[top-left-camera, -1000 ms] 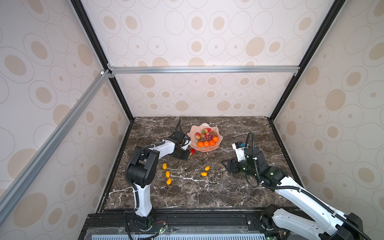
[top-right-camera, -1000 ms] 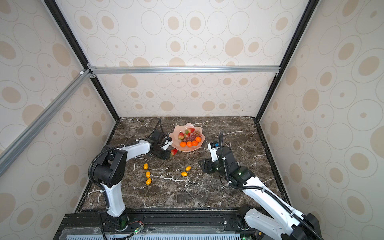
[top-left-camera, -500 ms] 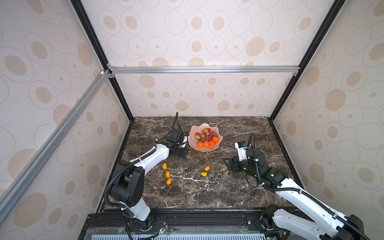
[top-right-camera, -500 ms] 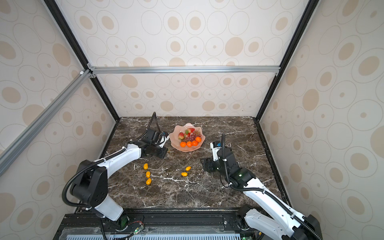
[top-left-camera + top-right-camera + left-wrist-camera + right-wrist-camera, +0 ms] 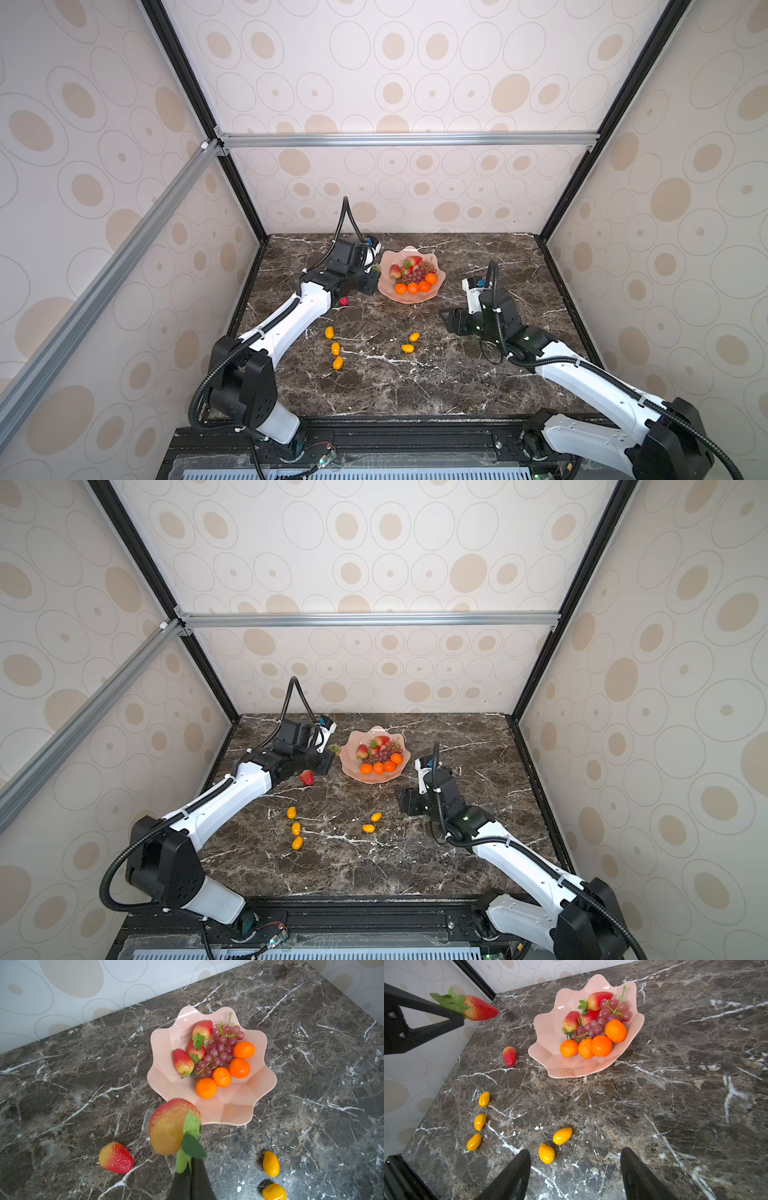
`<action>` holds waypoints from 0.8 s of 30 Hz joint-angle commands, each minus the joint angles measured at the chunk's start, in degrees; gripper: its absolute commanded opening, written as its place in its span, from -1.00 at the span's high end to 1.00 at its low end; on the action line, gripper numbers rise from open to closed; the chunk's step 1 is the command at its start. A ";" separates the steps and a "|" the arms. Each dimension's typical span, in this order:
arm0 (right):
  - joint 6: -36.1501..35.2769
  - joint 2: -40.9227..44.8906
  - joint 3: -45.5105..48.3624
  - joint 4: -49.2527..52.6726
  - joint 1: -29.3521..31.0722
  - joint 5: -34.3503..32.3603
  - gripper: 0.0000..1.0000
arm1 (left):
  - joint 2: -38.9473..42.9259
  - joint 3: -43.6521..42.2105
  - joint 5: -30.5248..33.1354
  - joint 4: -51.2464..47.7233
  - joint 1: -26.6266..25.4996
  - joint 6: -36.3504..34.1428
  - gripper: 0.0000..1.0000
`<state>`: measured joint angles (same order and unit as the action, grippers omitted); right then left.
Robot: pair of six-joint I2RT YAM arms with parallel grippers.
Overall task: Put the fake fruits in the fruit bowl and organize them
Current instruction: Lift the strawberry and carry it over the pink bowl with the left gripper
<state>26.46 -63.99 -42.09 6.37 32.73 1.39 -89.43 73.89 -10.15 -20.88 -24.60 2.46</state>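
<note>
My left gripper (image 5: 191, 1164) is shut on the green cap of a strawberry (image 5: 171, 1126), which hangs in the air beside the left rim of the pink fruit bowl (image 5: 228, 1105). In both top views this gripper (image 5: 371, 275) (image 5: 330, 755) sits just left of the bowl (image 5: 415, 297) (image 5: 374, 778). Three strawberries (image 5: 182, 1061), a grape bunch (image 5: 220, 1049) and several tangerines (image 5: 239, 1068) lie in the bowl. Another strawberry (image 5: 343, 301) (image 5: 509, 1056) rests on the table. Several yellow oval fruits (image 5: 335, 348) (image 5: 546, 1153) lie at the front. My right gripper (image 5: 575, 1167) (image 5: 452, 322) is open and empty.
The dark marble table (image 5: 415, 386) is boxed in by patterned walls and black frame posts (image 5: 249, 216). The left arm's white link (image 5: 291, 324) stretches over the table's left side, above the loose strawberry and near three of the oval fruits.
My left gripper has risen from the table and moved toward the bowl's left rim with a strawberry in it. The other strawberry stays on the table. The right arm barely shifted.
</note>
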 commanded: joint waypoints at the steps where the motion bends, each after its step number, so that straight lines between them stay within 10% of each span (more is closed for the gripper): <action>1: 1.93 -2.65 -3.12 -3.03 -0.56 2.12 -0.43 | -1.97 4.08 -1.55 2.11 -0.27 -2.35 1.00; 24: -0.09 -2.51 -7.06 2.52 -5.04 -0.07 -0.43 | -31.86 26.41 -4.34 9.63 -0.37 -4.06 1.00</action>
<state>27.42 -68.16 -48.60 7.05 28.10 2.26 -120.07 96.71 -14.46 -12.49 -24.67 0.16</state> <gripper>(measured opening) 0.713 0.049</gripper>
